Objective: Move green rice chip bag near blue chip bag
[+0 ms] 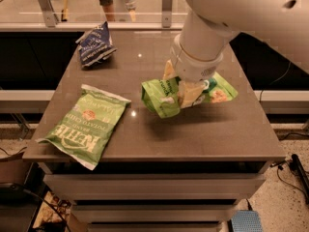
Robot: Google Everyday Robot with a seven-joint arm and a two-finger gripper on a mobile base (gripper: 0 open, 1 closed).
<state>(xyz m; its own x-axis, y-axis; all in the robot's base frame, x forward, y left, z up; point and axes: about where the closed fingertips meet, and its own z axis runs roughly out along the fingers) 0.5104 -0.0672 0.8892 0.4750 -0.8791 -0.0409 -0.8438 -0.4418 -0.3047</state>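
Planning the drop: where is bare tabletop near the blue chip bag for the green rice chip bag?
Bare: right of the blue chip bag, and between it and the Kettle bag. Crowded mid-table, where the gripper holds the green rice chip bag.
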